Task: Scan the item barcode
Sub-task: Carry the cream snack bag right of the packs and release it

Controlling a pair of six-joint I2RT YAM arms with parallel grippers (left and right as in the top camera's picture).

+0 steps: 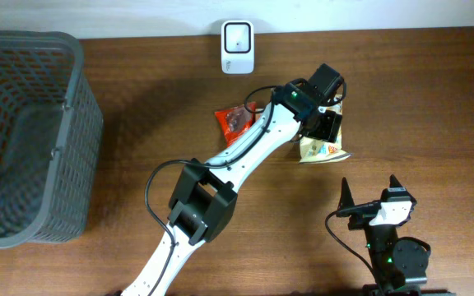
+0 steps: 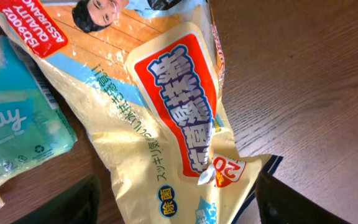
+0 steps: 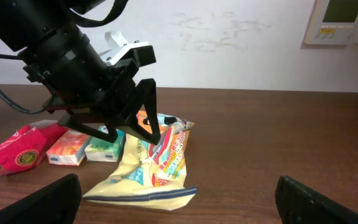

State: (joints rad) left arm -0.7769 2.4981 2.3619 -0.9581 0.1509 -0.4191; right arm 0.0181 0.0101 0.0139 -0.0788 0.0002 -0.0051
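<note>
**L gripper open over pouch; barcode not seen**

The yellow pouch [image 1: 321, 150] is found on the table [image 1: 434, 99], right of centre, crumpled, with its upper end lying flat under the left gripper [image 1: 326, 122]. In the L wrist view the jaws are seen spread, one dark finger at each bottom corner and the pouch's end between them; no clamp is shown. Whether a fingertip touches the film can't be told.

The key relation: the pouch's long axis is laid approx. front-to-back, away from the robot, and the open jaws are set across it, so a close would pinch it across its width. The scanner [image 1: 237, 37] is placed at the far edge, to the L of the pouch and further back, well apart.

The L arm is judged much the nearer. The right gripper [image 1: 369, 185] is kept wide open and empty, just short of the pouch's near end.

No barcode is visible on the upturned face; a flip is prob. needed.
</note>
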